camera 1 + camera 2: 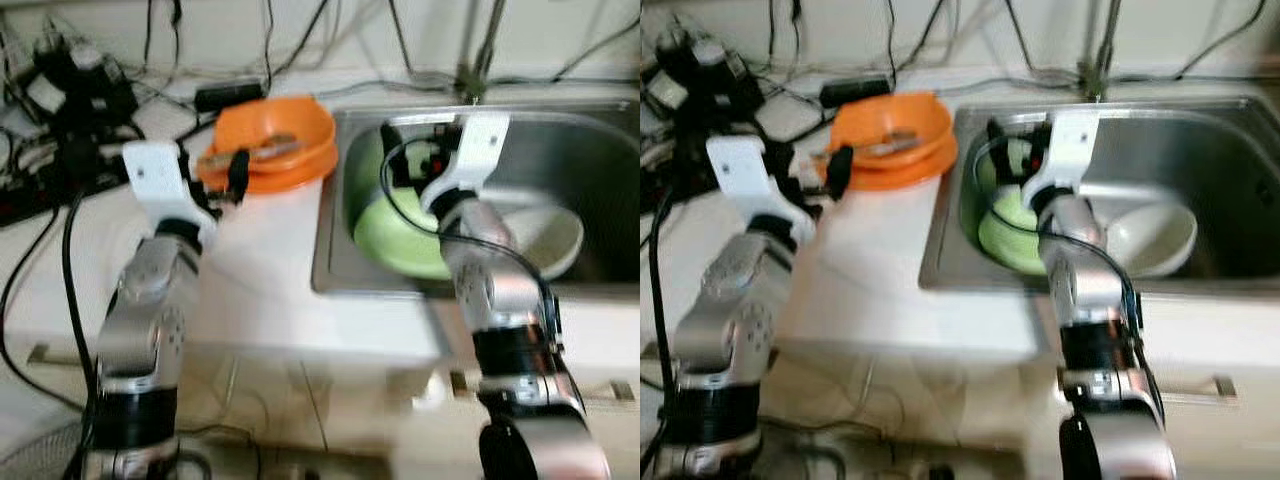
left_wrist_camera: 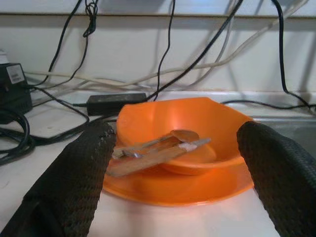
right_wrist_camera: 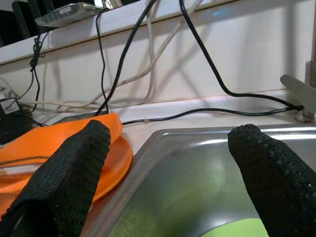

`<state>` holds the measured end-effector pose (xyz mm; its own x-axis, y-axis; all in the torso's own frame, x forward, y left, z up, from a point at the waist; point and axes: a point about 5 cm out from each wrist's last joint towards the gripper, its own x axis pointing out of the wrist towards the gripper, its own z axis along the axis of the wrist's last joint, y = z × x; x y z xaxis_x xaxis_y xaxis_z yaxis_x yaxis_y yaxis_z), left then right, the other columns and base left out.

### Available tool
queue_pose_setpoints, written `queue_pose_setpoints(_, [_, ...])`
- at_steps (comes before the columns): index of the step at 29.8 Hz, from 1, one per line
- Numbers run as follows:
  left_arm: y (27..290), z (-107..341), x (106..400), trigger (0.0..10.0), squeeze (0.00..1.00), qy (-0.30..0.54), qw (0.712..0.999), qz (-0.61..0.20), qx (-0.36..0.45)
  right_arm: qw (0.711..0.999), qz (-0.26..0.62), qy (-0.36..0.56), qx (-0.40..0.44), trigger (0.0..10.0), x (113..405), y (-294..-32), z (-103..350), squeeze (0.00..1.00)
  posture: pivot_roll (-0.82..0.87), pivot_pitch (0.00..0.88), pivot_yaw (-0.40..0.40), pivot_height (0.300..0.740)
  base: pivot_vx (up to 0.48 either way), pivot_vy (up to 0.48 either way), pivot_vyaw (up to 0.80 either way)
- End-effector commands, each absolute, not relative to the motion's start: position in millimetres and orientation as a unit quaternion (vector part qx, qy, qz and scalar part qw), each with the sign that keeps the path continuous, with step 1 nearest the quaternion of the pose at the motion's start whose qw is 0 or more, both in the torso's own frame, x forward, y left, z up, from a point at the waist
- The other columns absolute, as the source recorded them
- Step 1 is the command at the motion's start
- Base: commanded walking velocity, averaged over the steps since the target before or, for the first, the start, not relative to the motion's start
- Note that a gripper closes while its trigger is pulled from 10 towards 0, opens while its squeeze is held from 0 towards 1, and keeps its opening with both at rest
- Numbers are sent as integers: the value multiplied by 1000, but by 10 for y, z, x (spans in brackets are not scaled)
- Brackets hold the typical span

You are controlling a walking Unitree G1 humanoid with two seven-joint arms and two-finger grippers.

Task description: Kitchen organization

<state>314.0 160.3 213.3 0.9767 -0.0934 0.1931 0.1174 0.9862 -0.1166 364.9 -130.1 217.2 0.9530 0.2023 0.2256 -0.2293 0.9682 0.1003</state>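
- Left gripper (image 1: 225, 178) hovers over the white counter (image 1: 265, 270), fingers spread wide, nothing between them.
- Dead ahead of it, on the far side: orange bowl (image 2: 182, 128) sitting on an orange plate (image 2: 177, 190). In the left wrist view the bowl sits centred in the gap between the two fingers (image 2: 74, 182).
- Utensils (image 2: 153, 150) lie inside the bowl, looks like a wooden handle plus a spoon. Long axis runs roughly left-right, across the finger gap and not along it.
- Right gripper (image 1: 415, 165) is over the left end of the steel sink (image 1: 560, 130), fingers also spread, holding nothing.
- Below it: green bowl (image 1: 385, 235) tilted against the sink's left wall; white bowl (image 1: 550, 240) just to its right, the two look touching.
- Nearest arm per item: left for the orange stack, right for the sink bowls.
- My read: the left arm's next move is a short straight push far-ward; the bowl rim is wider than it looks, so the spread may need to stay maxed.
- Loose cables (image 2: 64, 131) on the counter left of the plate are a snag risk.
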Motion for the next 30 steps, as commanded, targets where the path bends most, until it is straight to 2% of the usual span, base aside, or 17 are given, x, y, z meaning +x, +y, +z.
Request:
queue_pose_setpoints(1, [1610,2155,3118,10000,0,-99,992,-52,-61,986,106,-110,62,10000,3648,-1316,2185,0,20,67,115,740,0,0,0])
queue_pose_setpoints(12, [1622,2131,3087,10000,0,-105,993,-30,-45,987,108,-105,57,10000,3646,-1329,2171,0,19,66,115,740,0,0,0])
queue_pose_setpoints(20, [1602,2062,3124,10000,0,-85,994,-34,-65,988,132,-74,34,10000,3632,-1240,2070,0,12,75,116,740,0,0,0])
queue_pose_setpoints(30, [1546,2018,3142,10000,0,-70,994,-38,-78,989,135,-60,27,10000,3576,-1259,2002,0,2,109,114,740,0,0,0])
